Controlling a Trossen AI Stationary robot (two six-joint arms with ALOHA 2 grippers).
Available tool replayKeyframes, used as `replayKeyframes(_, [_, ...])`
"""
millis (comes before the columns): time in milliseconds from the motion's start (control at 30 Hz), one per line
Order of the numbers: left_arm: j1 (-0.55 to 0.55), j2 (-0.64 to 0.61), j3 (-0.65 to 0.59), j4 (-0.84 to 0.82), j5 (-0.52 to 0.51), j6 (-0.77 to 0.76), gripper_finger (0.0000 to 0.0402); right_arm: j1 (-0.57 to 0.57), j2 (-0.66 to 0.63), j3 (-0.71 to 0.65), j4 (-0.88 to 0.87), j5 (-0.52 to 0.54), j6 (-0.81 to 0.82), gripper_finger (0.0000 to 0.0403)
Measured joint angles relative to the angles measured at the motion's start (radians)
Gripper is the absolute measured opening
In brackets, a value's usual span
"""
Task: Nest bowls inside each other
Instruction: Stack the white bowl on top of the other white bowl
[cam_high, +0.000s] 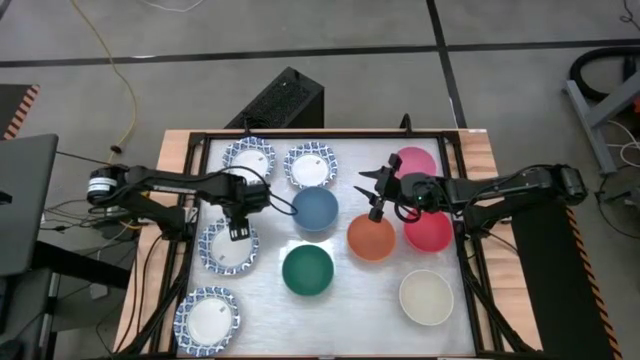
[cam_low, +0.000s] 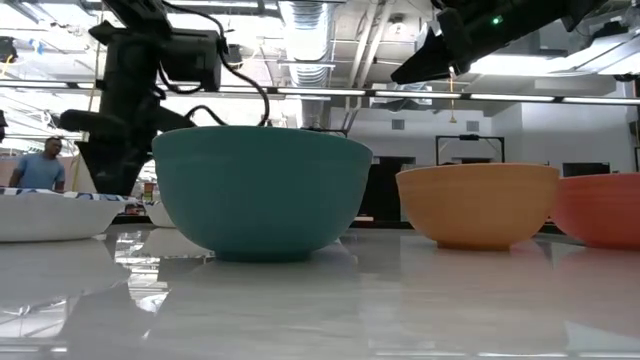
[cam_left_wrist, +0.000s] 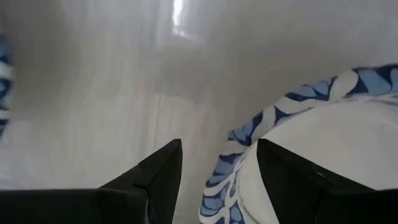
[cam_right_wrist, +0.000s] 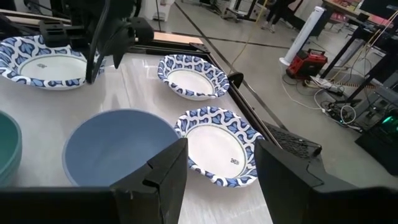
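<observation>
All bowls sit upright, mouths up, none nested: patterned ones at left, blue bowl (cam_high: 316, 208) and green bowl (cam_high: 307, 270) centre, orange bowl (cam_high: 371, 238) right. The left gripper (cam_high: 239, 233), fingers spread, straddles a patterned bowl's (cam_high: 226, 250) rim. The right gripper (cam_high: 373, 196), spread and empty, hovers over the orange bowl's far edge

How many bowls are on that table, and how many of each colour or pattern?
White with blue patterned rims: 4
Blue: 1
Dark green: 1
Orange: 1
Pink: 1
Red: 1
Cream: 1
Total: 10 bowls
</observation>
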Motion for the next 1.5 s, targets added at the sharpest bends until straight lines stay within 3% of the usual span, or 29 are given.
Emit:
replayKeyframes(233, [0.000,0.020,0.000,0.008,0.120,0.079,0.0195,0.000,0.000,0.000,-0.005,0.000,0.000,0.0204])
replayKeyframes(333, [0.000,0.020,0.000,0.003,0.135,0.076,0.0175,0.000,0.000,0.000,-0.004,0.000,0.000,0.0204])
replayKeyframes(700, [0.001,0.019,-0.029,0.027,0.137,0.084,0.0012,0.002,0.000,0.000,-0.003,0.000,0.001,0.0204])
replayKeyframes(933, [0.001,0.019,0.014,0.039,0.122,-0.113,0.0002,0.002,0.000,0.000,0.000,0.000,0.028,0.0205])
replayKeyframes(1167, [0.001,0.018,0.147,-0.001,0.107,-0.215,0.0001,0.002,0.000,0.000,-0.003,0.000,0.053,0.0205])
replayKeyframes(1300, [0.001,0.018,0.257,-0.095,0.019,-0.233,0.0000,0.001,0.000,0.000,-0.002,0.000,0.084,0.0205])
replayKeyframes(1500, [0.001,0.017,0.399,-0.174,-0.098,-0.234,0.0000,-0.008,0.000,0.000,-0.001,0.000,0.309,0.0205])
